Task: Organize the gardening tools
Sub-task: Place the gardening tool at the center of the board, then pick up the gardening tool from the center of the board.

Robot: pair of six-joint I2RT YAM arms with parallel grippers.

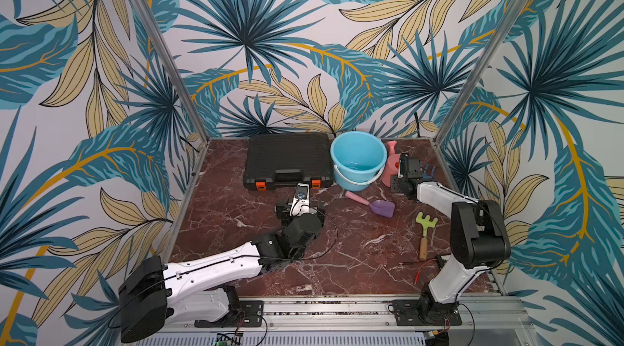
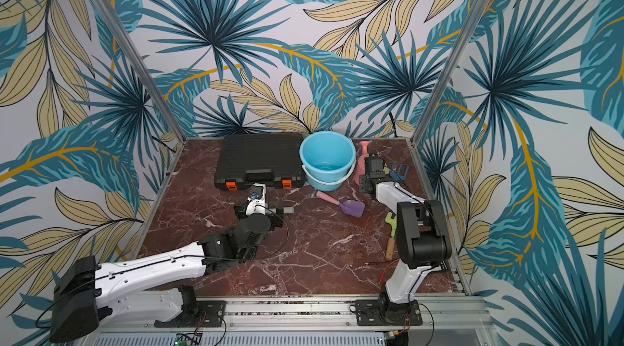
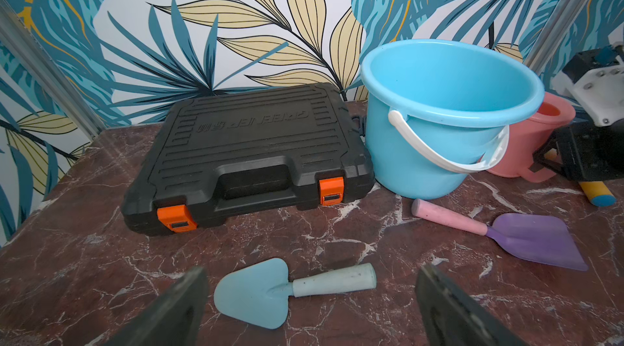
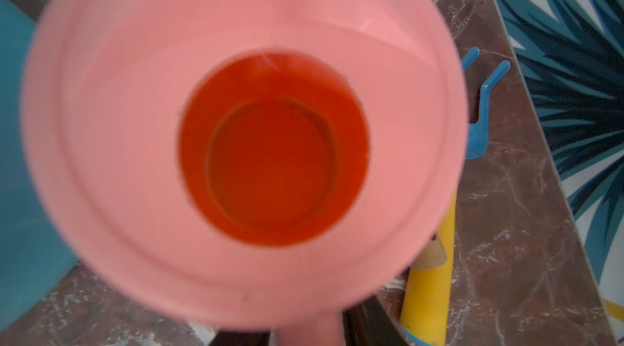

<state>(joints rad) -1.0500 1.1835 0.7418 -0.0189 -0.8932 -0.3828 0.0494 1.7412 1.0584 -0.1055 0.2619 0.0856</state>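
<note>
— Pale blue plastic trowel: how is it best taken?

— The wide-spread, empty left gripper is best turned first, since the trowel's length is laid from one finger toward the other; the round handle should be crossed, not the blade. Then it is lowered and closed gently.

— Where is the trowel placed?

— It is laid flat on the red marble tabletop, between the fingers, touched by neither. Farther off, a light blue plastic bucket is stood.

— And the other arm?

— The right gripper is seen at the handle of the pink plastic watering can; whether that is clamped cannot be told.
</note>
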